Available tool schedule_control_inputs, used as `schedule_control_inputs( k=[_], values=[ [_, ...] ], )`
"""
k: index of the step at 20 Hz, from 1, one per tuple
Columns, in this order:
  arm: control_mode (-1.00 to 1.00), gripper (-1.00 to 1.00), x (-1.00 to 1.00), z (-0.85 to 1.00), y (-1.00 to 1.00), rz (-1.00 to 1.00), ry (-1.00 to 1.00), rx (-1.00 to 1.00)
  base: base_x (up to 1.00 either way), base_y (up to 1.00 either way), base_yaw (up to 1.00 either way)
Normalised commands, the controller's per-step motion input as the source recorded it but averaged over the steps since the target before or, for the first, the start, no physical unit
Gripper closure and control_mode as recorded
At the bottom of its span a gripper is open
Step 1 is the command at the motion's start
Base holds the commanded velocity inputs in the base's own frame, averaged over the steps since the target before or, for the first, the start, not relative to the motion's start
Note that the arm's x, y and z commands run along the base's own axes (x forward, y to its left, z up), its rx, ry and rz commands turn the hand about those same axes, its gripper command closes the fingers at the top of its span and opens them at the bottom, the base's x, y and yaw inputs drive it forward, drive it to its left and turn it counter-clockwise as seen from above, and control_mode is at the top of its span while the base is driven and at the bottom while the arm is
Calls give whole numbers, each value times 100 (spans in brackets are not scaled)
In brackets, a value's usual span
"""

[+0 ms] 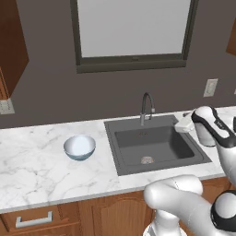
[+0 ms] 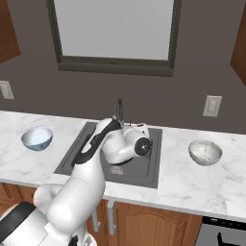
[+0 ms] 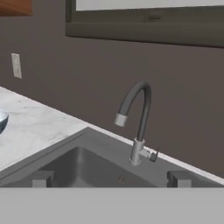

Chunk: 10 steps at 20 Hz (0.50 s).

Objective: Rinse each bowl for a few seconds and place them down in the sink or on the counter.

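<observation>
A: Where's your pincer [image 3: 109, 178] right now, and is it carrying anything?

B: My pincer is spread wide and empty. Its two dark tips stand well apart over the sink [image 3: 78, 168], and nothing sits between them. My arm reaches forward over the basin, forearm bent across it, hand pointing level at the faucet [image 3: 136, 118] and the back wall rather than down.

A: And the bowls?

B: Both rest upright on the tabletop [image 1: 37, 161], one on each side of the sink, neither touched. The blue bowl [image 1: 79, 147] sits left of the basin; the speckled bowl [image 2: 205, 152] sits right of it, farther off.

A: How do you expect them to handle?

B: I'd judge them stiff, light, and brittle if dropped into that hard basin. The blue one looks glossy, so likely slippery, more so once wet. The curved outside gives my tips no purchase.

A: So where do you take hold?

B: On the rim, I think: one tip inside, one outside, pinching the wall from above. That calls for my hand to tilt downward first.
</observation>
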Motion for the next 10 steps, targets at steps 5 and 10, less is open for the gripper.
schedule_control_inputs(
  k=[5,10],
  values=[
    [-100,-100,34,-12,0,2,0,5,0,0,0],
    [-100,-100,34,-8,0,2,0,5,0,0,0]
  ],
)
